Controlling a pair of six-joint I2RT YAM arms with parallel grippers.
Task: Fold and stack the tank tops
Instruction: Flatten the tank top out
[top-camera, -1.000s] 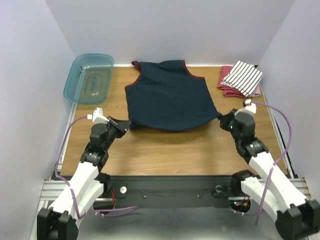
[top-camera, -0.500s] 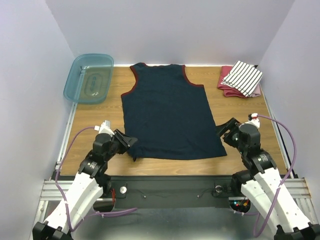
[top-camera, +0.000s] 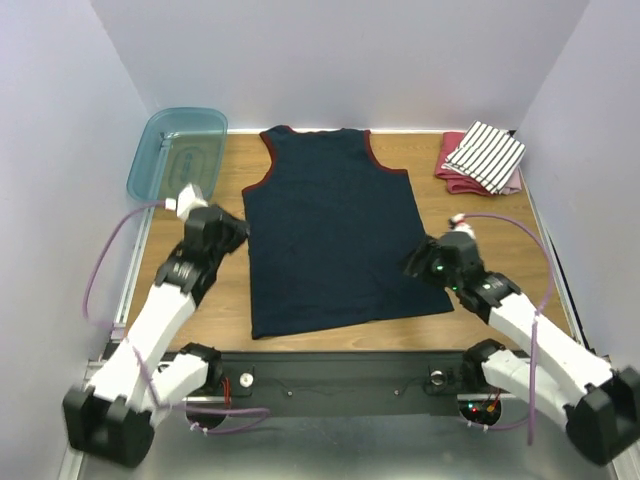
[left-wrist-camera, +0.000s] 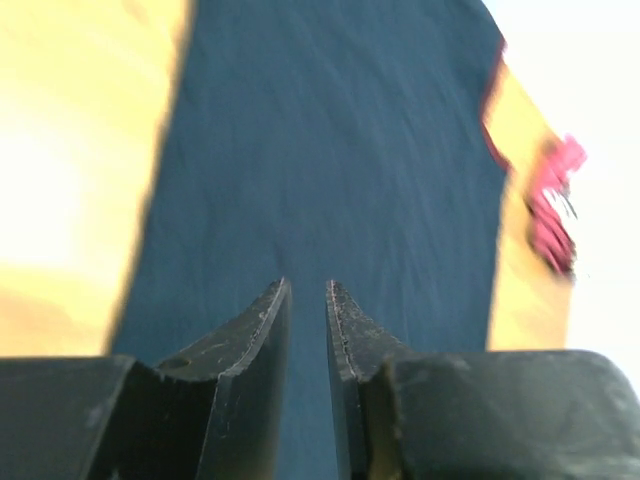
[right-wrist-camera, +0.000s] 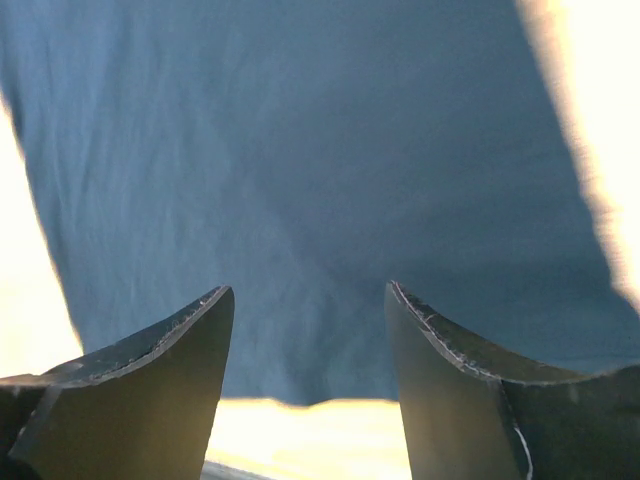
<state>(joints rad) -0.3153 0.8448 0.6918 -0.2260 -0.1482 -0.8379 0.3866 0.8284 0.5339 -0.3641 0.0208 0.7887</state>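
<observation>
Top external view: your navy tank top lies flat lengthwise between both arms; left gripper nearly closed and empty, right gripper open.

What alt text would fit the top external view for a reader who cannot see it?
A navy tank top with red trim lies spread flat on the wooden table, with the left gripper and right gripper at its side edges. A teal plastic bin sits far left; a folded striped top rests on pink cloth far right.
</observation>
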